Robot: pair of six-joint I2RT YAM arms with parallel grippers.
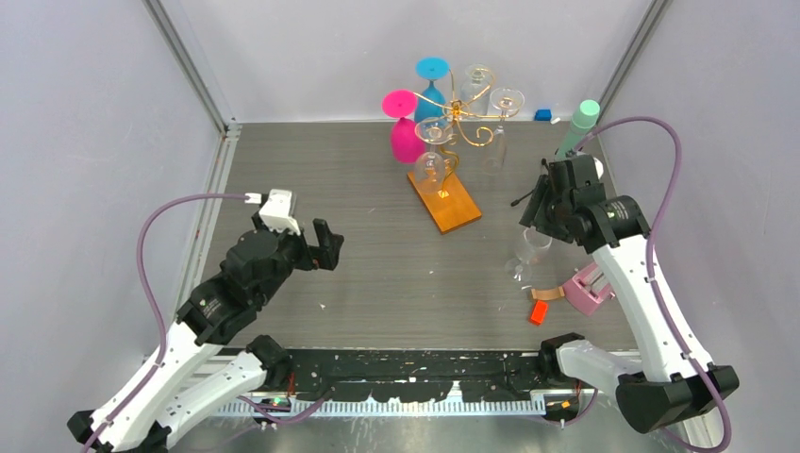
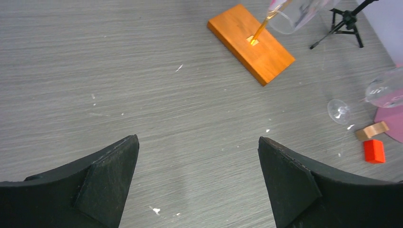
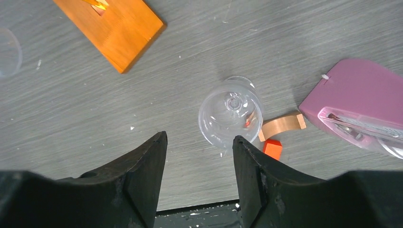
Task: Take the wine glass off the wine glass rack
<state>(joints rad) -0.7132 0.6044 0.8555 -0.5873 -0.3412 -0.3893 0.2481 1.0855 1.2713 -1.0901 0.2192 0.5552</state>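
The wine glass rack (image 1: pixel 459 115) is a gold wire stand on an orange-brown wooden base (image 1: pixel 445 200) at the back middle. A pink glass (image 1: pixel 404 127), a blue glass (image 1: pixel 432 87) and several clear glasses (image 1: pixel 507 100) hang on it upside down. One clear wine glass (image 1: pixel 530 251) stands free on the table, right of the base. My right gripper (image 1: pixel 540 209) hovers open and empty just above it. In the right wrist view the glass (image 3: pixel 230 113) lies just past the gripper (image 3: pixel 199 140), near the right fingertip. My left gripper (image 1: pixel 326 247) is open and empty, left of the base (image 2: pixel 252 42).
A pink box (image 1: pixel 587 289), a tan strip (image 3: pixel 281 126) and a small red block (image 1: pixel 539 312) lie at the front right beside the standing glass. A black tripod (image 2: pixel 349 21) with a mint-green cylinder (image 1: pixel 583 123) stands behind my right gripper. A blue block (image 1: pixel 542 115) lies at the back wall.
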